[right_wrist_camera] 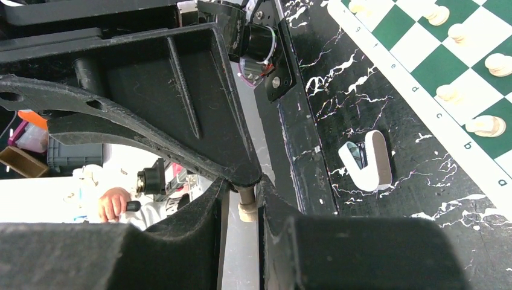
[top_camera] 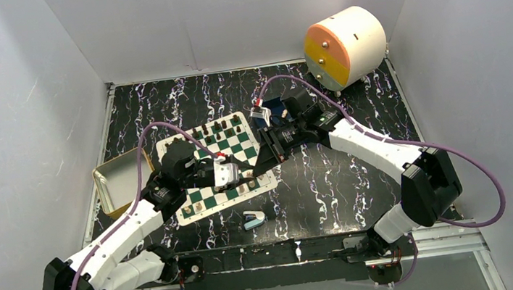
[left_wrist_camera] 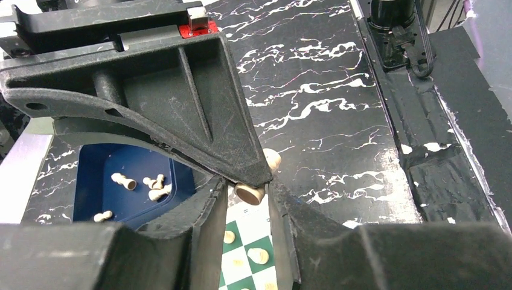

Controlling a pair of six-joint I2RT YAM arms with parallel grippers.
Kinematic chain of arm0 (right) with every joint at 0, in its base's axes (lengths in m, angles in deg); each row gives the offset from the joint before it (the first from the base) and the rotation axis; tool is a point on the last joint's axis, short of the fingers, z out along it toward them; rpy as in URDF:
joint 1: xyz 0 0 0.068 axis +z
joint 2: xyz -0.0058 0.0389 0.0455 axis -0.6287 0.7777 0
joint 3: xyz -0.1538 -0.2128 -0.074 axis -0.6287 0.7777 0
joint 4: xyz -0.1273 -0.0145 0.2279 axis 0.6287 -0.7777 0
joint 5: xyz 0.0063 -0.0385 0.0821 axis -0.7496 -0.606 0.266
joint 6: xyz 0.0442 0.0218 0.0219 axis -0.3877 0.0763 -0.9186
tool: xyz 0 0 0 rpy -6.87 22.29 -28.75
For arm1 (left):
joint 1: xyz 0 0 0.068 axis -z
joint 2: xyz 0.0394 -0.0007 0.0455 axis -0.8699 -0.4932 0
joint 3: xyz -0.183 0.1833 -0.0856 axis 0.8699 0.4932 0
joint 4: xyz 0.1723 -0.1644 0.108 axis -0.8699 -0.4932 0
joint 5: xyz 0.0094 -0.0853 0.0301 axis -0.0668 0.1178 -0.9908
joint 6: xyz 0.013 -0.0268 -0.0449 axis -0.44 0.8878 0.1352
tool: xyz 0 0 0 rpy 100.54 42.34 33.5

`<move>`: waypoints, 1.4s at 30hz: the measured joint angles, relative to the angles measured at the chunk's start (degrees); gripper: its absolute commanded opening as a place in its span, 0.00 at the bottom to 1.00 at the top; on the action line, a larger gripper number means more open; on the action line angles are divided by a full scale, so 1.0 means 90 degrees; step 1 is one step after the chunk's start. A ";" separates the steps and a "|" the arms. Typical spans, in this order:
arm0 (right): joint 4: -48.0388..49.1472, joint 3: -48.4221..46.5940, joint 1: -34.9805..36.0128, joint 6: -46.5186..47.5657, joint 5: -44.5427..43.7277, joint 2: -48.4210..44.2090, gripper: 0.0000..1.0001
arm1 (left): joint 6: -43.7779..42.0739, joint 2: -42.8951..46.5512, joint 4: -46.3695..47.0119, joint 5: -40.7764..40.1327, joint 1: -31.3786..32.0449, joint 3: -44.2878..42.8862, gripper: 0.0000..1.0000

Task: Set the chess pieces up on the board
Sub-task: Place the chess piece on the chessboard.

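Item, board [top_camera: 239, 147]: green-and-white checkered mat lying left of centre on the black marbled surface [top_camera: 330, 180]. Dark chess pieces [top_camera: 217, 128] line its far edge, and tan chess pieces [right_wrist_camera: 488, 125] stand on squares along its near edge. Item, left tool [left_wrist_camera: 246, 184]: over the board's near right edge, fingers drawn close on either side of a tan pawn [left_wrist_camera: 250, 194] that lies on its side. I cannot tell whether they grip it. Item, right tool [right_wrist_camera: 243, 184]: just beside the left one, nearly closed, pinching a small piece [right_wrist_camera: 247, 211] with a pale base at its tips. Item, blue tray [left_wrist_camera: 96, 172]: off the board's far right corner, with loose tan figures [left_wrist_camera: 124, 180] lying in it. Item, pale blue stapler-like object [top_camera: 253, 219]: on the surface, just near of the board.
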 measured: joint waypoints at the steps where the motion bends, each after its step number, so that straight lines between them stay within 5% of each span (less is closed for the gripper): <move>1: 0.0027 0.0000 0.0000 -0.0027 -0.0002 0.0000 0.32 | 0.0017 0.0000 -0.0015 -0.0017 0.0000 -0.0010 0.23; 11: 0.0894 0.0398 -0.0029 -0.0889 -0.0457 -0.0296 0.37 | 0.0840 0.0000 0.0083 -0.0576 0.0002 -0.0007 0.15; 16: 0.1569 0.0721 -0.0036 -0.1530 -0.1027 -0.0729 0.48 | 0.1513 0.0015 0.0381 -0.1066 0.0002 0.0002 0.12; 32: 0.3461 0.1897 -0.0010 -0.3422 -0.2560 -0.1656 0.46 | 0.3364 0.0525 0.1744 -0.2582 0.0024 0.0648 0.07; 42: 0.3866 0.1987 -0.0010 -0.3803 -0.2820 -0.1702 0.35 | 0.3662 0.0529 0.2057 -0.2834 0.0024 0.0726 0.06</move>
